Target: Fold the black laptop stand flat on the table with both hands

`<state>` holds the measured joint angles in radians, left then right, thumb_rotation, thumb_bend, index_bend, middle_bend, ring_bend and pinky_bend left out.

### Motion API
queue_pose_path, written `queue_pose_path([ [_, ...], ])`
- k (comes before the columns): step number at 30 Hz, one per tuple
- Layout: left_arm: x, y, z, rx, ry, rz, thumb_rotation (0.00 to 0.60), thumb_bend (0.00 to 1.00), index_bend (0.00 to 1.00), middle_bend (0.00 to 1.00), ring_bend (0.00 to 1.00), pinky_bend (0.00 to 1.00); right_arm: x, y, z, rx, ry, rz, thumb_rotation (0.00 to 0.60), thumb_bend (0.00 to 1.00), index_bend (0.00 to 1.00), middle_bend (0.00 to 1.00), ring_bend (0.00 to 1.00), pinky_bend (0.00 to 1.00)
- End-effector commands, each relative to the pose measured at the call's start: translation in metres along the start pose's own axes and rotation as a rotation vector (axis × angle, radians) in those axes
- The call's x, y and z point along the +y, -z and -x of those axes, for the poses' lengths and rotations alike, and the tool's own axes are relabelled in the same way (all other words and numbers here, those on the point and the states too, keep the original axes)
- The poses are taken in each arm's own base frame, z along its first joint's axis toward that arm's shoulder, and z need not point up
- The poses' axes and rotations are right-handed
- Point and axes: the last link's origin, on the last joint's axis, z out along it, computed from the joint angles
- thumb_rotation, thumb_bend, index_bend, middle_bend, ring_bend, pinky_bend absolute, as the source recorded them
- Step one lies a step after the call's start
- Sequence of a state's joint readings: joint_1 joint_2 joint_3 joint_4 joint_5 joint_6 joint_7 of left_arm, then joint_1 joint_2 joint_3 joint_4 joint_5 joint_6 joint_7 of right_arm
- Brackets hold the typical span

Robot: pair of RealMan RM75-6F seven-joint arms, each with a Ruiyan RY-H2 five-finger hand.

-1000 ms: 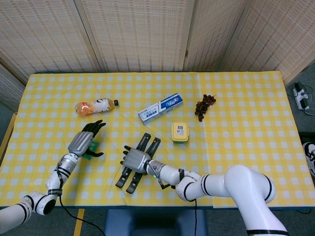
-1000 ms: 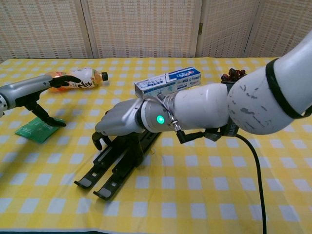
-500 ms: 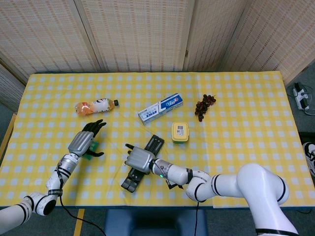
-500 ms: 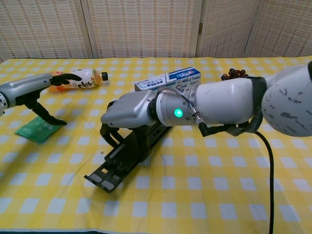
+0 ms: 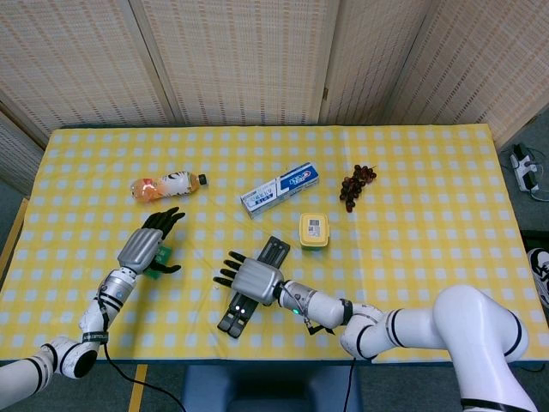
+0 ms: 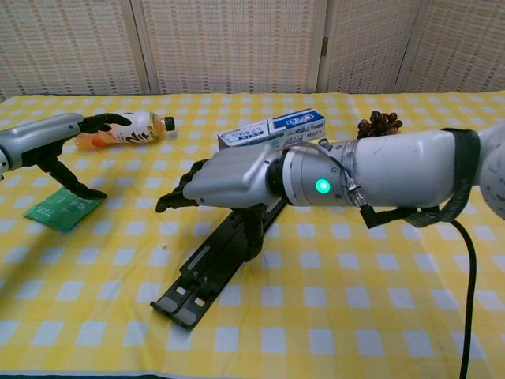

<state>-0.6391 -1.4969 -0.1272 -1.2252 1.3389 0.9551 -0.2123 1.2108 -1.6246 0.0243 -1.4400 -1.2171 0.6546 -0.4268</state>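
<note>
The black laptop stand (image 5: 237, 314) lies on the yellow checked table (image 5: 429, 215) with its two arms drawn together into one narrow bar, pointing from near centre toward the front edge. In the chest view the black laptop stand (image 6: 201, 276) lies low against the cloth. My right hand (image 5: 253, 276) is over its middle, fingers spread toward the left and holding nothing; in the chest view my right hand (image 6: 229, 178) has one finger reaching down onto the bar. My left hand (image 5: 150, 245) hovers to the left, apart from the stand, fingers stretched out and empty; my left hand (image 6: 47, 138) also shows in the chest view.
A green packet (image 6: 59, 208) lies under the left hand. Behind it is a drink bottle (image 5: 167, 184) on its side. A toothpaste box (image 5: 279, 189), a yellow container (image 5: 314, 231) and a bunch of grapes (image 5: 356, 184) sit behind and right of the stand.
The stand's two splayed arms have closed together into one bar. My right hand has shifted slightly right, risen off it and spread its fingers. The left hand has stayed put.
</note>
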Motion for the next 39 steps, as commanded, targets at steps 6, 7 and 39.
queue_pose_path([
  [6,-0.010,0.011,-0.017,0.061,-0.047,-0.050,0.600,0.21,0.00,0.00,0.00,0.00,0.023,0.062,-0.009,0.172,-0.074,0.172,0.600,0.15,0.00,0.04,0.02,0.00],
  [7,-0.011,0.015,-0.020,0.066,-0.045,-0.058,0.600,0.21,0.00,0.00,0.00,0.00,0.027,0.074,-0.010,0.202,-0.072,0.210,0.600,0.15,0.00,0.05,0.02,0.00],
  [39,-0.031,0.178,-0.044,0.343,-0.206,-0.278,0.600,0.23,0.00,0.00,0.00,0.00,0.055,0.357,0.099,0.424,-0.388,0.970,0.600,0.15,0.00,0.02,0.03,0.00],
])
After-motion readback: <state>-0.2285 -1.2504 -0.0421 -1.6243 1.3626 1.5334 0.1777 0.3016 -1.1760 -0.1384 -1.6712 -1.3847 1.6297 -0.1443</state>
